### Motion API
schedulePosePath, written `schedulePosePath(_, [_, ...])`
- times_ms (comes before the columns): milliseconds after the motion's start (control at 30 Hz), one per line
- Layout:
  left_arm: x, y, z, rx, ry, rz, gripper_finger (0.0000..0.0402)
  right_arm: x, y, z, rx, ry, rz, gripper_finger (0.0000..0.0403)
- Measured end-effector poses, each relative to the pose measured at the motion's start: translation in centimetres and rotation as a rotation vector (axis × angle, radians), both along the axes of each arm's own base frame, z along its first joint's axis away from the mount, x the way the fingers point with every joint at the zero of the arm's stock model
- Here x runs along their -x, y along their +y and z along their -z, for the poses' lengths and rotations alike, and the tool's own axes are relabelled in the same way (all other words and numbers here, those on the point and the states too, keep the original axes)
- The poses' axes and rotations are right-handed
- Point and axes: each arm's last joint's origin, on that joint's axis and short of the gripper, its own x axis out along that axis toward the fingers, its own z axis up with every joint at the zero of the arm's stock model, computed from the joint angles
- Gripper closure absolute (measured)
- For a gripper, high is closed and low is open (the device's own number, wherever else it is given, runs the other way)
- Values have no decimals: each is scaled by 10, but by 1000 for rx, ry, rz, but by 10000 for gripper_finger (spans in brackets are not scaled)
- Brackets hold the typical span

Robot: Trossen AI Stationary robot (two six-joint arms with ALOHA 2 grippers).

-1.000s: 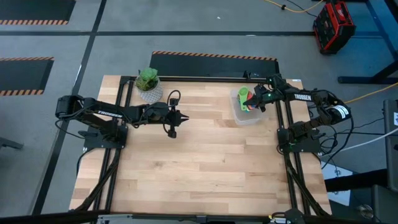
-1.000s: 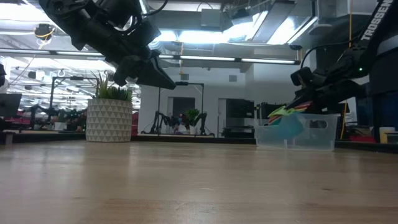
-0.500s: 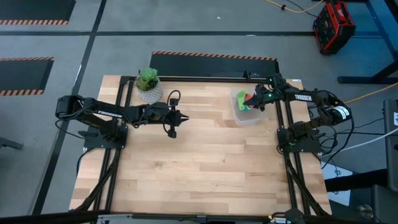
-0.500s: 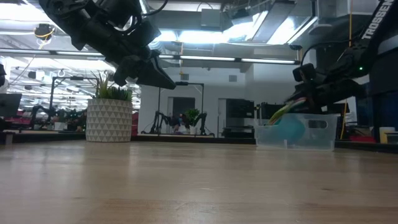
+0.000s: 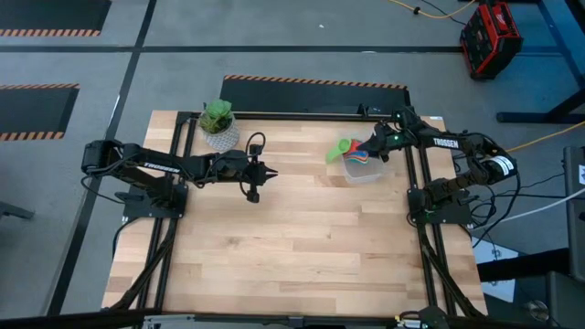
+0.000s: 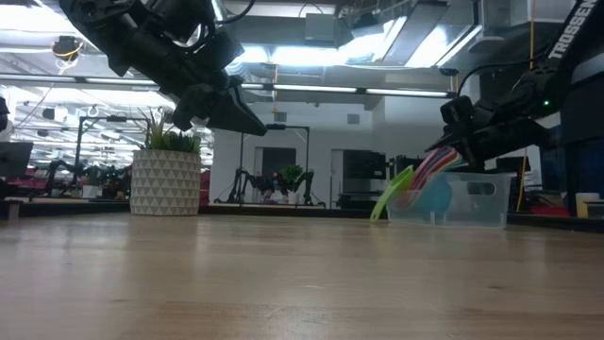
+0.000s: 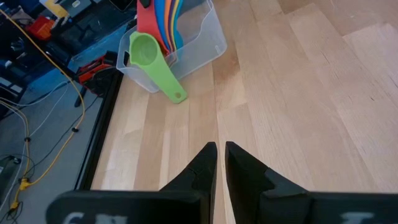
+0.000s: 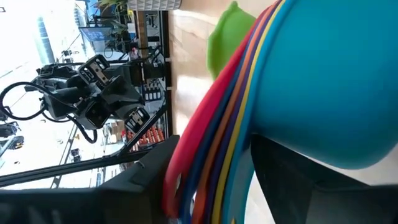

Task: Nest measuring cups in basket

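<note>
now right end effector (image 5: 374, 146) angled over basket (image 5: 366, 173), beside measuring cups (image 5: 351, 152).

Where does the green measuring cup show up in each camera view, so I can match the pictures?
High view: the green measuring cup hangs over the left rim of the basket, upper right of the table.
Low view: it slants down at the basket's left side.
Left wrist view: it leans on the basket's outer wall.
Right wrist view: a green edge shows behind the stacked cups.
Shared landmark: the basket.
</note>
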Motion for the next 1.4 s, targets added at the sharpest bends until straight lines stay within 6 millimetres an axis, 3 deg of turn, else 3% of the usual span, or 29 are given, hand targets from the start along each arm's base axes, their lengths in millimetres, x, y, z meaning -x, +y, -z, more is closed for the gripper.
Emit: schedulePosePath(1400, [0, 0, 0, 0, 0, 0, 374, 13, -4, -10, -20, 39, 127, 202])
